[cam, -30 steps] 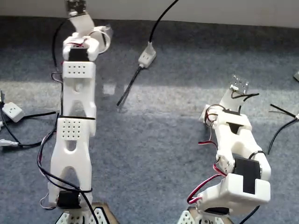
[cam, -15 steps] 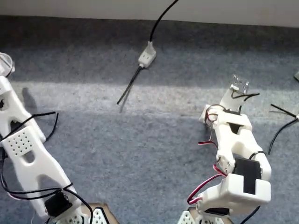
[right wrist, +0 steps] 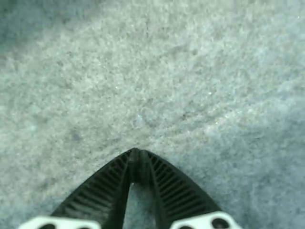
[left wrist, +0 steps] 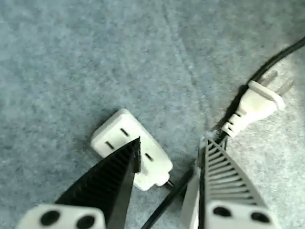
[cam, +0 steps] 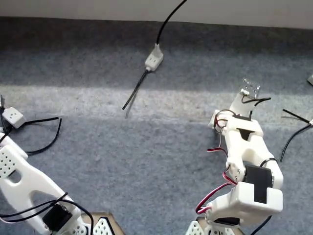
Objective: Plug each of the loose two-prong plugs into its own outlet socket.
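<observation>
Left arm (cam: 22,178) at the left edge, jaws released and poised over the white outlet socket (left wrist: 255,102) lying near its two-prong plug (left wrist: 131,148) on the grey worktop (left wrist: 71,57), presumably lining up a pick; right arm (cam: 249,161) parked, jaws clenched on nothing.

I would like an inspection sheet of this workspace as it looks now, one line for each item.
Surface: grey felt-like mat.
Job's things: white outlet socket and loose two-prong plug, lying apart; second socket farther back.
Clutter: nothing seen.
Grippers: left gripper, jaws open above the outlet socket; right gripper, jaws shut over bare mat.
Cables: black cable leaves the second socket; black cords near the right arm.
Surroundings: pale strip along the mat's far edge.
</observation>
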`<state>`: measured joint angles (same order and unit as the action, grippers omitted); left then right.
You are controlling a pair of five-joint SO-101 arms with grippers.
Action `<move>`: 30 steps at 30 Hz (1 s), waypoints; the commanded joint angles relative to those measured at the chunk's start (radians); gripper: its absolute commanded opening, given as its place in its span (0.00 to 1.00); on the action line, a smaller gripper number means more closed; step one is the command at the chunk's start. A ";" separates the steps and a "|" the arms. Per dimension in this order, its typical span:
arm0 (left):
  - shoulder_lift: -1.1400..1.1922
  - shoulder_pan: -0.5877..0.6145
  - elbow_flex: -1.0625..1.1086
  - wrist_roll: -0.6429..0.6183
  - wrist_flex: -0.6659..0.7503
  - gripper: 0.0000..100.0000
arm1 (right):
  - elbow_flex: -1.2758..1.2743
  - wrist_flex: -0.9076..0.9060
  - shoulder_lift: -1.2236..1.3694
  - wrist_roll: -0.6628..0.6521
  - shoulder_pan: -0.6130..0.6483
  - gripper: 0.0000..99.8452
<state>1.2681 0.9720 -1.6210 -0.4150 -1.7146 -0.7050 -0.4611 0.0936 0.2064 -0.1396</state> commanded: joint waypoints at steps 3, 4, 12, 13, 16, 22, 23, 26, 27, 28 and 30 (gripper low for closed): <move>-0.050 0.094 -0.044 -0.186 -0.035 0.21 | 0.036 0.019 -0.004 0.003 0.007 0.01; -0.050 0.101 -0.044 -0.186 -0.043 0.21 | 0.036 0.019 -0.004 0.003 0.007 0.01; -0.042 0.088 -0.044 -0.190 -0.044 0.21 | 0.036 0.019 -0.004 0.003 0.007 0.01; -0.041 0.079 -0.044 -0.190 -0.044 0.21 | 0.036 0.019 -0.004 0.003 0.007 0.01; -0.042 0.065 0.005 -0.190 -0.044 0.21 | 0.035 0.019 -0.004 0.003 0.007 0.01; -0.042 0.035 0.137 -0.190 -0.041 0.21 | 0.035 0.019 -0.004 0.003 0.007 0.01; -0.042 0.033 0.143 -0.196 -0.041 0.21 | 0.035 0.019 -0.004 0.003 0.007 0.01; -0.042 0.033 0.148 -0.269 -0.041 0.21 | 0.035 0.019 -0.004 0.003 0.007 0.01; -0.042 0.035 0.148 -0.288 -0.041 0.21 | 0.035 0.019 -0.004 0.003 0.007 0.01; -0.042 0.035 0.148 -0.299 -0.043 0.21 | 0.035 0.019 -0.004 0.003 0.007 0.01; -0.042 0.035 0.148 -0.307 -0.043 0.21 | 0.035 0.019 -0.004 0.003 0.007 0.01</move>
<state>1.2666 1.0257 -1.4691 -0.6851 -1.7515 -0.7050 -0.4611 0.0936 0.2064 -0.1396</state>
